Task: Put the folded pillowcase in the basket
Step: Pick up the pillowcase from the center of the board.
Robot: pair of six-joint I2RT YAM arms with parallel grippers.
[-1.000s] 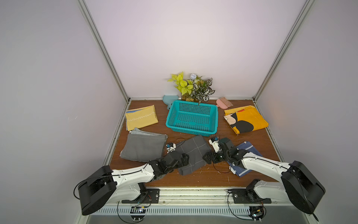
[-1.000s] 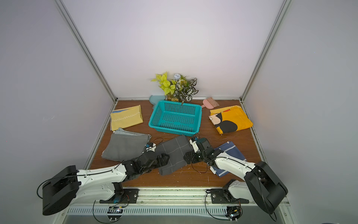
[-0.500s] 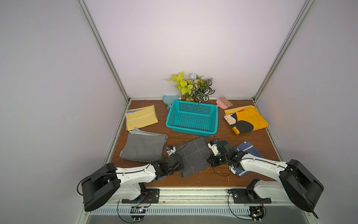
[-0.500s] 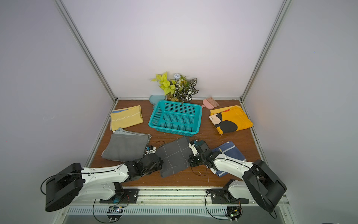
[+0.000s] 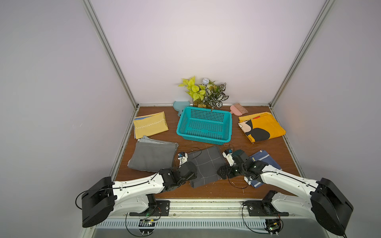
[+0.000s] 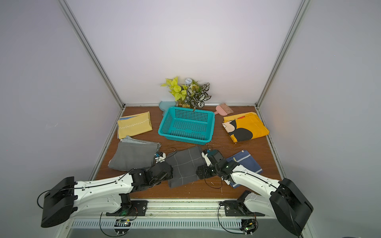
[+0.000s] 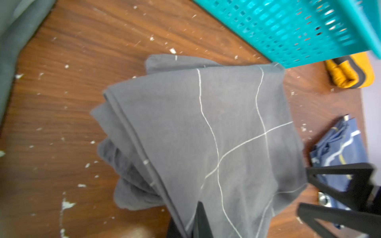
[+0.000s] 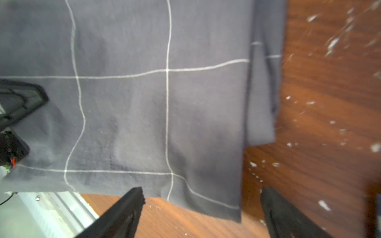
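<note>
Taking the folded pillowcase [image 5: 206,164] as the centre of the dial on the wooden table [image 5: 216,189], a grey cloth [image 5: 153,156] lies flat at 9 o'clock, just beside it, and a yellow cloth [image 5: 150,124] lies farther off at 10 o'clock.

The left gripper [image 5: 193,176] is at the pillowcase's 8 o'clock edge. Its fingers are pressed together on the dark fabric, and in the left wrist view that edge is lifted and bunched in layers above the wood.

The pillowcase itself, dark grey with thin white grid lines, rests on the table outside the basket [image 5: 203,139]. The teal basket stands at 12 o'clock from it, close to its far edge but not touching.

The right gripper [image 8: 203,203] sits at the 4 o'clock corner. Its fingers [image 8: 132,204] are spread wide and hold nothing, and the cloth's hem lies between them.

A blue cloth [image 5: 266,162] lies at 3 o'clock, partly under the right arm, and an orange cloth [image 5: 266,127] lies at 2 o'clock.
</note>
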